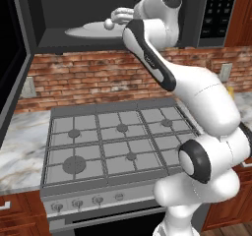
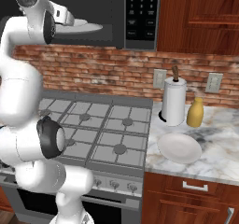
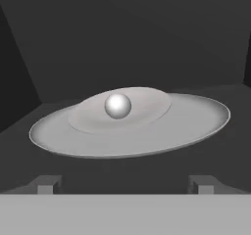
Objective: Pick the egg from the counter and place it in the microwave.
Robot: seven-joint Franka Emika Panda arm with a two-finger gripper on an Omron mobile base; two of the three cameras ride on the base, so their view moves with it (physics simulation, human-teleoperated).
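a white egg (image 3: 117, 105) is seen on the pale grey turntable plate (image 3: 196, 121) in the black microwave (image 1: 49, 14). the counter (image 2: 219, 157) is veined white-grey marble; a yellow-tan bottle (image 2: 195, 112) and red-brown brick wall (image 2: 93, 69) are shown.

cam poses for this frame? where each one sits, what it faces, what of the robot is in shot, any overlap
Left base view: behind-left of the arm, facing the gas stove and open microwave; arm rises lower right, gripper by the egg.
Right base view: behind-right, facing stove, counter, plate, bottle; arm lower left.
Hand view: on the hand, facing into the microwave cavity at egg on turntable; fingertips at bottom.
Shared: microwave, turntable.
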